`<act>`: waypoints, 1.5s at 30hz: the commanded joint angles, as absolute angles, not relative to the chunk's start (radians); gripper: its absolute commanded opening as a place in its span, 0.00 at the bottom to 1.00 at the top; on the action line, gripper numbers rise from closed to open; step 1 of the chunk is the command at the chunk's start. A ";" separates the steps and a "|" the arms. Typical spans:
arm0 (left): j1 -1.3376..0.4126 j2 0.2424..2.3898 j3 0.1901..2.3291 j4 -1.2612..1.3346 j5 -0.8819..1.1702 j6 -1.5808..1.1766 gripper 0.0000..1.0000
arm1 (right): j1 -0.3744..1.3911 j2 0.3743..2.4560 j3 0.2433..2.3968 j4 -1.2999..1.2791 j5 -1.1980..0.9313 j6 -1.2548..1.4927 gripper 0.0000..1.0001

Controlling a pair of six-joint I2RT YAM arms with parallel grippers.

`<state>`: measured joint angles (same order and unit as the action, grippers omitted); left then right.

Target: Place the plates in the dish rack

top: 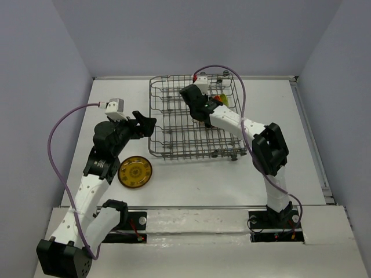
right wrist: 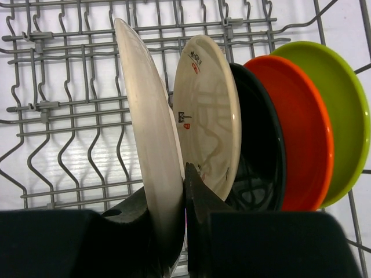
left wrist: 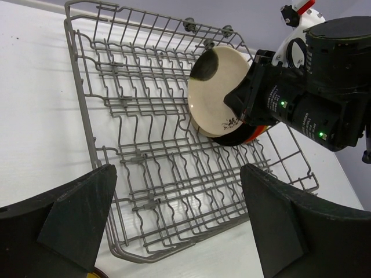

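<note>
The dish rack [top: 174, 124] is a grey wire basket at the middle back of the table. My right gripper [right wrist: 169, 194] is inside it, shut on the rim of the cream plate with a black patch [left wrist: 215, 90], which stands on edge. To its right, also on edge in the tines, stand a beige plate [right wrist: 208, 110], a black plate [right wrist: 264, 150], an orange-red plate [right wrist: 298, 133] and a lime green plate [right wrist: 342, 110]. A dark yellow patterned plate [top: 135, 172] lies flat on the table in front of the rack's left corner. My left gripper [top: 146, 123] hovers open and empty by the rack's left side.
The rack's left and near tine rows [left wrist: 151, 150] hold nothing. The right arm [top: 269, 147] reaches over the rack's right front corner. Grey walls close in the table on three sides.
</note>
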<state>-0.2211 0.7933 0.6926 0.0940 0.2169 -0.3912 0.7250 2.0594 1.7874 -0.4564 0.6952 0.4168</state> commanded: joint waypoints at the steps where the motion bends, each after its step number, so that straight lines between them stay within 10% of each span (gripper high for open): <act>1: -0.221 0.788 0.739 0.121 0.227 -0.393 0.99 | 0.726 2.078 1.862 -0.453 0.710 0.472 0.07; 13: -0.221 0.801 0.742 0.109 0.210 -0.393 0.99 | 0.744 2.155 1.881 -0.471 0.712 0.491 0.10; 23: -0.219 0.864 0.765 0.035 0.112 -0.393 0.99 | 0.762 2.117 1.885 -0.471 0.673 0.466 0.54; 38: -0.219 0.818 0.815 -0.027 0.038 -0.371 0.99 | 0.896 1.705 1.565 -0.255 0.482 0.446 0.57; 45: -0.222 0.683 0.790 -0.005 0.172 -0.364 0.99 | 1.288 1.496 1.200 0.113 0.603 0.624 0.54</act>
<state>-0.2207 0.7650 0.7681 -0.0406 0.0776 -0.3855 1.0821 1.5124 1.3399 -0.1467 0.5266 0.4961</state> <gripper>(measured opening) 0.990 0.547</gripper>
